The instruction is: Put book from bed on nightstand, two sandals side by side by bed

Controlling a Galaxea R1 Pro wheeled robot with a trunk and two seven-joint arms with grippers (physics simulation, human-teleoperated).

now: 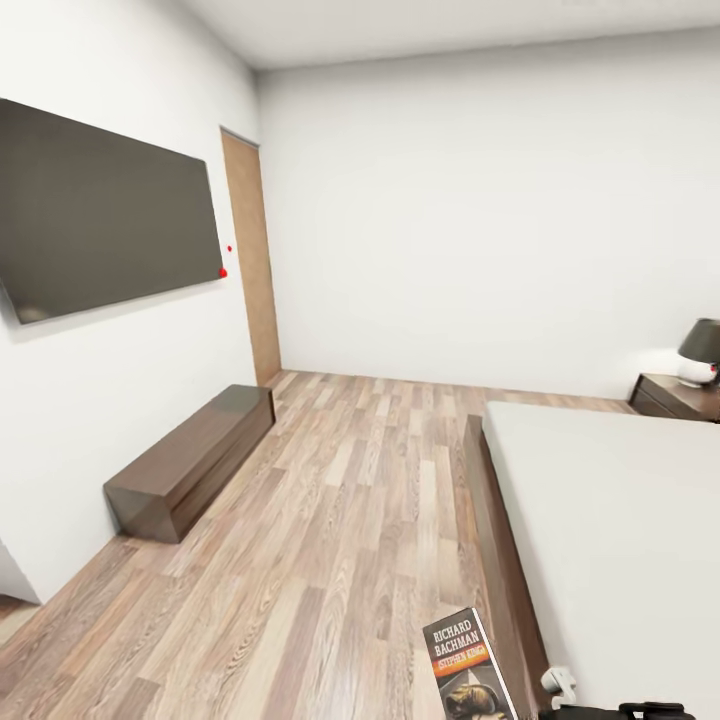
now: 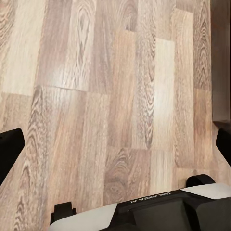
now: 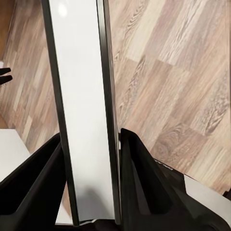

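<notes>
From my head camera the bed (image 1: 610,520) is my landmark: the book (image 1: 468,668) stands upright just off its near corner, over the wood floor (image 1: 340,520), cover facing me, and the nightstand (image 1: 678,397) with its lamp (image 1: 699,352) sits at the bed's far end, against the wall. The long bench (image 1: 190,458) lies well away from the bed, under the wall screen (image 1: 105,210), and I judge it the wrong place to set anything down. The sandals I cannot find here. My left wrist camera looks down on bare floor boards (image 2: 110,96), with my left gripper (image 2: 115,149) spread wide and holding nothing, its dark fingertips (image 2: 9,149) far apart. In my right wrist camera my right gripper (image 3: 89,178) is clenched on the book (image 3: 82,110), seen edge-on as a pale block of pages between the two black fingers (image 3: 29,187). The risk, as I judge it, is the carry: the book is thin and gripped low, so a sharp turn of the base toward the nightstand could pivot it loose, or I could clip the bed frame or knock the lamp when setting it down.
</notes>
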